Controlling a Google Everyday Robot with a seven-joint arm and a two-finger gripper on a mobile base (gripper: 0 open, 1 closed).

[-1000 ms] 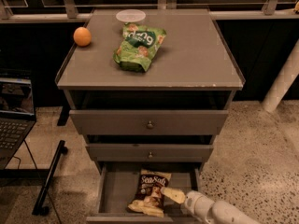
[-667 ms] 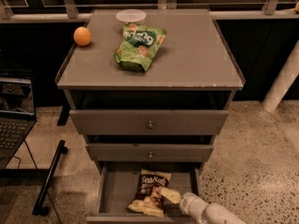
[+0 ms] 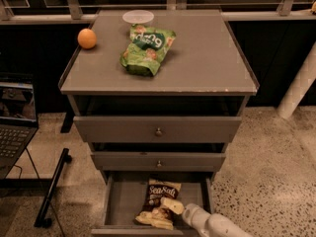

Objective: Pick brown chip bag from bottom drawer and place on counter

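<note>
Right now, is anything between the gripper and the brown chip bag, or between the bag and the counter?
Nothing visible. The gripper is at the brown chip bag in the open bottom drawer. On the counter, the green chip bag and orange leave the right side free.

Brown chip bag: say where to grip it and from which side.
Best pinch the bag at its right edge, mid-length, from above: it lies flat in the bottom drawer, whose walls likely block a sideways approach. The gripper sits at that edge.
</note>
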